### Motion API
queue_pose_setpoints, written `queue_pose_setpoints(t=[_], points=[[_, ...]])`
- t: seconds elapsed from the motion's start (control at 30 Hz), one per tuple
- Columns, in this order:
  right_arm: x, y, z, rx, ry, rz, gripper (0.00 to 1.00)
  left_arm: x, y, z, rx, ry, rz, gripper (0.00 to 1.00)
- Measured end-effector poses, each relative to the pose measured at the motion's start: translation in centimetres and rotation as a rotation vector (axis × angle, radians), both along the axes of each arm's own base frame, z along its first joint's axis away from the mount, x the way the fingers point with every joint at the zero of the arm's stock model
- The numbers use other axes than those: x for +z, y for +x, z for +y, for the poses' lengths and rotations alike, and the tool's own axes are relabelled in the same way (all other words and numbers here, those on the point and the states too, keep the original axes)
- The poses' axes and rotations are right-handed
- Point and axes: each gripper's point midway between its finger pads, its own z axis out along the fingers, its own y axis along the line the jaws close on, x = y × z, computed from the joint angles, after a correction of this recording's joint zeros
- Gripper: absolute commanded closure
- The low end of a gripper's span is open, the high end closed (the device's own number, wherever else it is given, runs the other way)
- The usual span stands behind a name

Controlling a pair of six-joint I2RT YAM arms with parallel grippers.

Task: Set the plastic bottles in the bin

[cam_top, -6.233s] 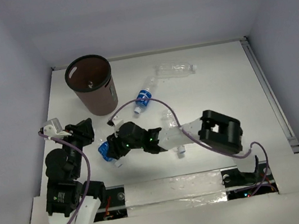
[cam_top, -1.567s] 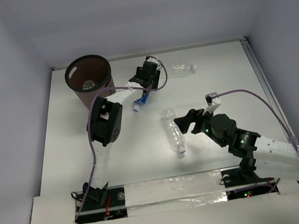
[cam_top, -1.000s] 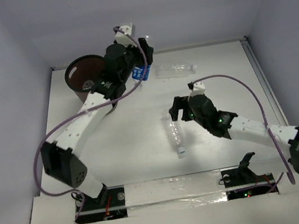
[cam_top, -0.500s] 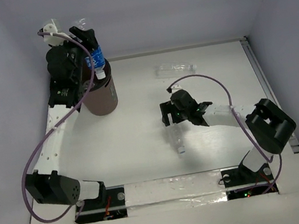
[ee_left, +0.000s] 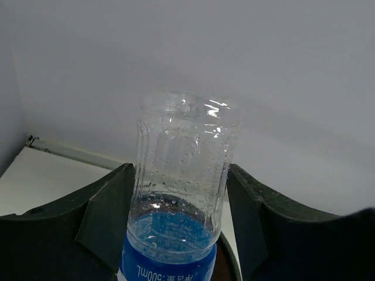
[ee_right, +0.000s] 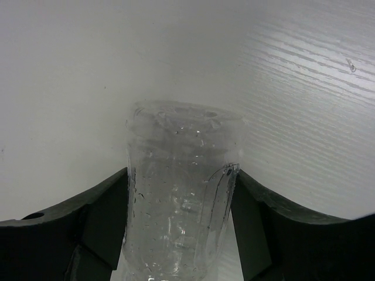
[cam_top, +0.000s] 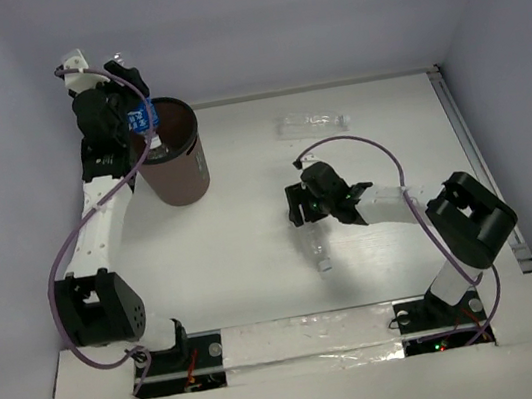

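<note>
Nearest the arm bases, to the right of the bin (cam_top: 182, 177) and closer to the near edge than it, a clear unlabelled bottle (cam_top: 316, 244) is seen lying on the white table (cam_top: 259, 282), its white cap turned toward the bases. Its far end is enclosed by the right gripper (cam_top: 300, 208), whose jaws are closed down to the width of the bottle. In the right wrist view both dark fingers (ee_right: 99, 228) are seen pressed against the ribbed clear wall, one on each side, with the table surface just beyond. The bin, a dark brown tapered bucket with a black rim, is stood upright on the far left part of the table. Over the bin's left rim a blue-labelled bottle (ee_left: 181, 175) is held tilted by the left gripper (cam_top: 135, 101), with its neck end lowered toward the bin's mouth and its clear base raised above the rim. In the left wrist view the jaws are seen set tight against the bottle's sides beside the blue label, opened only as wide as the bottle. Droplets are seen inside its clear wall. To the right of the bin, about level with its mouth in the overhead view, a second clear bottle (cam_top: 313, 123) is seen lying on its side near the far edge of the table, well apart from both grippers.
</note>
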Motion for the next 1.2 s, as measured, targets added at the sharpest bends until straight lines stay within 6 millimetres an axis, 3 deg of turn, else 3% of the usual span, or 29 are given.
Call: queue_pose_setpoints(t=[0.17,0.23,0.4,0.53,0.63,0.73,0.97,1.2], points=[[0.4,0.0,0.1,0.001,0.015,-0.013,0.43,-2.1,1.5,0.0,-0.008,0.048,0.022,0.62],[0.9,-0.2,0.0,0.001,0.029,-0.026,0.43,-2.6,1.9,0.0,-0.008,0.063,0.024,0.55],[4.1,-0.2,0.0,-0.001,0.105,-0.111,0.46,-4.2,2.0,0.2,0.000,0.078,0.034,0.26],[7.0,-0.3,0.1,0.002,0.183,-0.185,0.46,-6.0,1.4,0.3,0.004,0.081,0.063,0.16],[8.8,-0.5,0.1,0.003,0.234,-0.232,0.47,-5.8,0.2,0.4,0.008,0.079,0.058,0.11],[10.6,-0.7,0.0,0.003,0.284,-0.273,0.46,-3.7,-1.7,0.4,0.011,0.061,0.004,0.08],[15.6,-1.7,-0.2,0.016,0.400,-0.364,0.48,3.0,-6.4,0.5,0.012,0.010,-0.183,0.13],[22.0,-1.9,-0.1,0.017,0.515,-0.465,0.52,2.9,-9.3,0.1,-0.015,-0.073,-0.202,0.47]])
